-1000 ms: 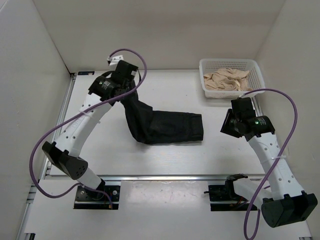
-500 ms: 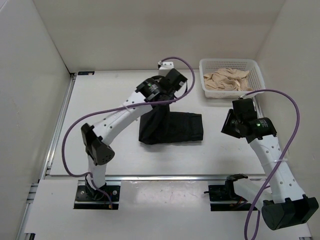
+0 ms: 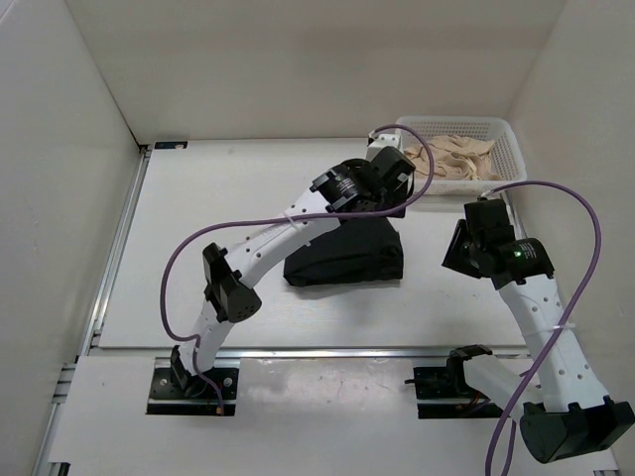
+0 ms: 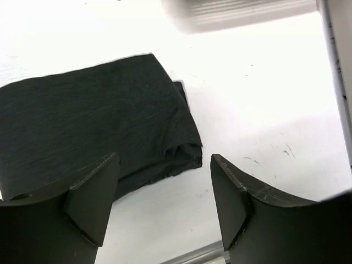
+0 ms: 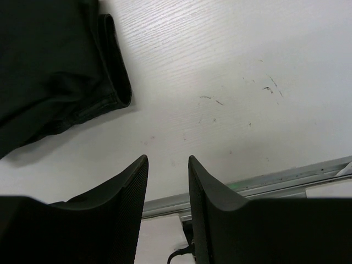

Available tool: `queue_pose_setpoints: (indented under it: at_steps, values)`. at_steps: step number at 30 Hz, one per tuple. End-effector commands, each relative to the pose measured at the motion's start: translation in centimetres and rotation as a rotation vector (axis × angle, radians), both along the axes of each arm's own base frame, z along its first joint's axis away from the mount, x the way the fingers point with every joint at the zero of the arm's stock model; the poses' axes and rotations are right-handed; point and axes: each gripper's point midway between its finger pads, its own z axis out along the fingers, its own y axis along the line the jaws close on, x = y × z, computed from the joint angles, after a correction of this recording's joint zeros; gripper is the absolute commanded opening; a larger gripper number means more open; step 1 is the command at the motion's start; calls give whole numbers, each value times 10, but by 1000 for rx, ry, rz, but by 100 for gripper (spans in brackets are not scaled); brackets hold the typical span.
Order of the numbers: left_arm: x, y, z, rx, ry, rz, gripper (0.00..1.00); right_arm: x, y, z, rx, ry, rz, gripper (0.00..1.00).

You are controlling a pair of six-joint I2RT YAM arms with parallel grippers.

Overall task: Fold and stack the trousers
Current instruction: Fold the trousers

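Two arms reach over a white table (image 3: 198, 198). The trousers (image 3: 347, 260), folded into a compact black rectangle, lie near the table's middle, a little toward its right edge, with bare surface on every side. The left gripper (image 4: 165, 159) hangs above the bundle's far right corner, its fingers spread wide and empty. The right gripper (image 5: 168, 160) hovers just beside the bundle's right edge, fingers narrowly parted, holding nothing. A white basket (image 3: 456, 123) of beige cloth (image 3: 451, 159) fills the far right corner.
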Motion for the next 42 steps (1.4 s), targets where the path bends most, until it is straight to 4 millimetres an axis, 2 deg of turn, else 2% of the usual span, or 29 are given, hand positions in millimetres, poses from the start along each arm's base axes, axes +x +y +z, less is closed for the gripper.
queue_pose_setpoints:
  at_steps: [1,2,3,5,6,7,8,9,10,11,13,14,16,17,18,21,23,26,27,28,30,32,35,38,39,41,42]
  values:
    - [-18,15,58,-105,-48,-46,78,-4,-5,-2,-18,7,-11,41]
    - [-13,31,48,-63,-38,-25,76,-2,-5,-1,-16,-2,-12,41]
    - [-15,46,67,-97,-63,-11,74,-2,-3,-4,-10,13,-4,41]
    - [-15,64,60,-82,-39,-6,67,8,11,-2,44,-2,30,41]
    - [-10,85,48,-54,-19,28,62,13,18,-6,68,11,49,41]
    - [-10,94,38,-32,-2,42,57,24,27,-1,97,-16,81,41]
    - [-5,108,28,-9,15,70,55,28,41,-8,150,21,122,41]
    - [-8,121,8,27,54,92,55,37,49,-3,180,11,144,41]
    - [-9,129,0,46,70,103,54,42,59,-4,200,22,188,44]
    - [-10,143,-22,82,113,136,54,55,69,-12,216,49,237,55]
    - [-13,158,-34,90,143,177,55,68,87,-11,237,72,304,65]
    - [-14,163,-44,103,170,182,57,77,95,-26,236,119,329,75]
    - [-18,174,-58,105,207,211,58,90,100,-33,230,134,350,76]
    - [-17,178,-64,111,223,218,58,99,102,-46,227,165,346,78]
    - [-19,179,-67,119,230,218,58,105,105,-50,230,168,358,78]
    - [-20,185,-70,124,236,228,58,118,111,-71,234,209,358,78]
    - [-20,186,-66,117,230,227,58,123,112,-86,230,245,353,73]
    - [-22,187,-67,124,236,228,58,128,112,-91,220,250,347,49]
    - [-19,190,-67,122,237,238,58,130,112,-91,221,241,348,40]
    - [-19,190,-67,122,237,238,58,130,112,-86,209,225,339,17]
    - [-17,193,-67,121,237,247,58,128,112,-76,199,200,333,1]
    - [-17,193,-67,121,237,247,58,125,107,-52,192,138,320,1]
    - [-12,194,-59,109,221,249,58,108,106,-25,193,79,315,1]
    - [-4,188,-60,115,218,241,58,82,95,-27,174,94,279,1]
    - [-3,184,-68,129,235,226,58,70,91,-40,173,128,267,1]
    - [1,178,-72,131,248,220,58,56,87,-46,176,136,229,1]
    - [6,175,-78,146,254,212,57,44,81,-61,165,171,205,1]
